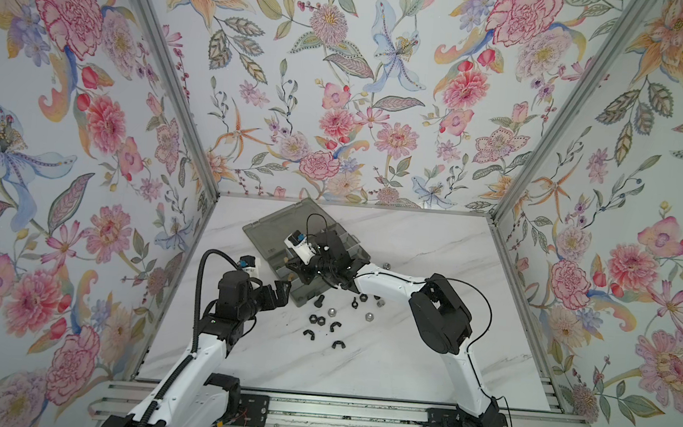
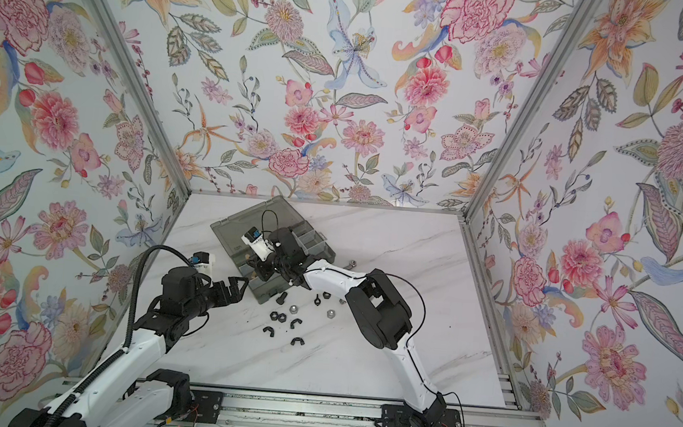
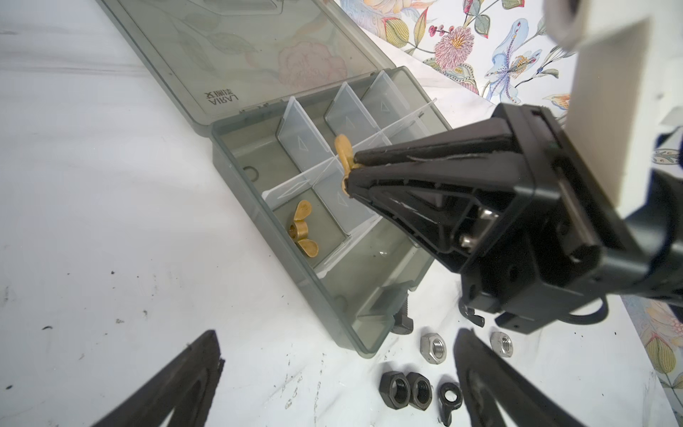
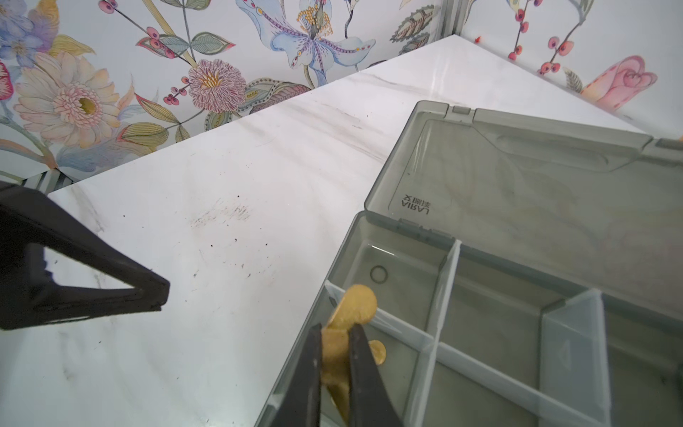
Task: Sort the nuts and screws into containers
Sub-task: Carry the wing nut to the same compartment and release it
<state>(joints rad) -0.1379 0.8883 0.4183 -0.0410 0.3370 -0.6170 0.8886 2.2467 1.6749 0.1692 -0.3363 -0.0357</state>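
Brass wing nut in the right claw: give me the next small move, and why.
The right claw pinches a brass wing nut over the organizer box. Probably ease it over the compartment holding the matching wing nut, then open.

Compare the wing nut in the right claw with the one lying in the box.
The held wing nut is pinched in the shut right claw, over the box; the boxed wing nut lies loose on a compartment floor. The held one is partly hidden; the boxed one shows whole. Both are brass-coloured, same shape.
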